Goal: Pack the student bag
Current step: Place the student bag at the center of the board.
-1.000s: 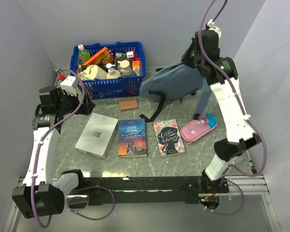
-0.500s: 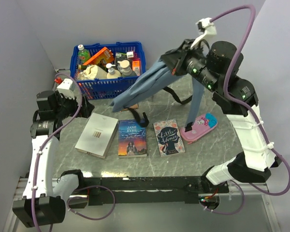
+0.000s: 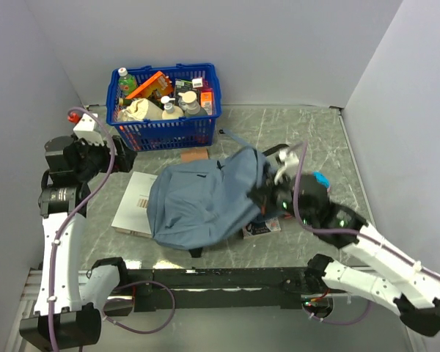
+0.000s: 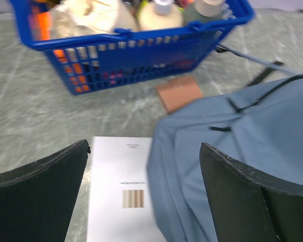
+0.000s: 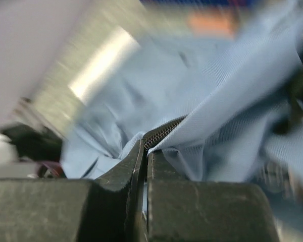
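Student bag (image 3: 205,202) is spread limp across the worktop (image 3: 308,139) at mid-frame, partly over a white book (image 3: 130,209). It is judged soft, light and floppy, best taken along the zip (image 5: 164,132). Fabric beside that zip is pinched in the right end effector (image 5: 143,151). The left end effector (image 4: 144,151) is held wide apart, empty. The bag's contents cannot be seen. At upper left, a blue basket (image 3: 165,133) is filled with bottles (image 3: 171,108) and packets (image 3: 150,84).
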Controlling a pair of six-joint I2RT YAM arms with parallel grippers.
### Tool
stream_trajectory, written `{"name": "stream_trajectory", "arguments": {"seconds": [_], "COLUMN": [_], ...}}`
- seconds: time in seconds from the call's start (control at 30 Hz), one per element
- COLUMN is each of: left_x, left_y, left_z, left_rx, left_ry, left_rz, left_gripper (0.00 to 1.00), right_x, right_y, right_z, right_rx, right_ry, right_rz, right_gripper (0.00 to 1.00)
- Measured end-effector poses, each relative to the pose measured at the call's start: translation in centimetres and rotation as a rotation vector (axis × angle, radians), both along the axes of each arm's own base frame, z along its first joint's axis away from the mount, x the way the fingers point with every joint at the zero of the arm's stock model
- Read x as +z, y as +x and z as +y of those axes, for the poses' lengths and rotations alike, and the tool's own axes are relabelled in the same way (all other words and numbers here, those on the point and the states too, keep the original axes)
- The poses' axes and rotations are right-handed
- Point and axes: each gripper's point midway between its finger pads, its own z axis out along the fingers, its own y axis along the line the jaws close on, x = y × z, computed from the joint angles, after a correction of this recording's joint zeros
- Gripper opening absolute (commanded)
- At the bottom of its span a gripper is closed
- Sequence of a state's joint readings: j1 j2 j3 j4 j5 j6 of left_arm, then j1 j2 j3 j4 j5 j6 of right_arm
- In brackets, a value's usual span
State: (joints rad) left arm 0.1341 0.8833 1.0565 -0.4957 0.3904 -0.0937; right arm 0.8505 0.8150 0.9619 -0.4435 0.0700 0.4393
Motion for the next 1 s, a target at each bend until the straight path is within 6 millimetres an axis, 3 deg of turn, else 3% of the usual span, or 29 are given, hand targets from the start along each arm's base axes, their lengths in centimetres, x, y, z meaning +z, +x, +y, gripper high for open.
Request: {"name": "stream_trajectory", "arguments": {"seconds": [0.07,0.1,0.2,0.3,0.37,0.43,0.53,0.67,0.73,0.83,1.0], "left_x": [-0.1,-0.3,-1.5,-2.7,-3.4,-3.8,-4.1,-5.5,-6.6,-9.3,-12.7], "left_y": [0.0,0.1,0.3,0.3,0.0,-0.6,-1.4,-0.5,0.9,3.3,5.4], "left_z": [-0.7,-1.0,-2.2,-4.5,-6.5,-9.0,-12.2,-14.0,-14.7,-14.9,-13.7], "left_rx": [-0.046,-0.07,-0.148,-0.246,-0.322,-0.405,-0.506,-0.548,-0.543,-0.504,-0.409], "left_ry": [-0.008,-0.011,-0.004,0.021,0.042,0.077,0.115,0.152,0.173,0.203,0.242], "left_rz": [0.007,0.015,0.052,0.089,0.104,0.104,0.074,0.065,0.074,0.123,0.162], "left_gripper": [0.96,0.96,0.96,0.96,0.96,0.96,0.96,0.96,0.96,0.96,0.99], "right_x": [-4.9,-7.0,-10.9,-12.0,-11.6,-10.2,-6.4,-1.4,-0.7,-2.3,-8.6], "right_y": [-1.4,-2.0,-3.6,-4.4,-4.8,-4.8,-4.1,-2.5,-1.6,0.2,3.6], "right_z": [-2.0,-2.8,-4.6,-5.7,-6.4,-6.7,-7.6,-8.7,-8.4,-6.0,-0.1], "right_rx": [-0.057,-0.08,-0.13,-0.168,-0.186,-0.204,-0.255,-0.352,-0.372,-0.357,-0.29], "right_ry": [-0.035,-0.051,-0.113,-0.158,-0.178,-0.172,-0.138,-0.097,-0.104,-0.176,-0.385], "right_rz": [0.096,0.142,0.256,0.323,0.345,0.34,0.29,0.205,0.186,0.209,0.277], "right_gripper": [0.35,0.72,1.0,1.0,0.99,0.95,0.91,0.88,0.87,0.86,0.83]}}
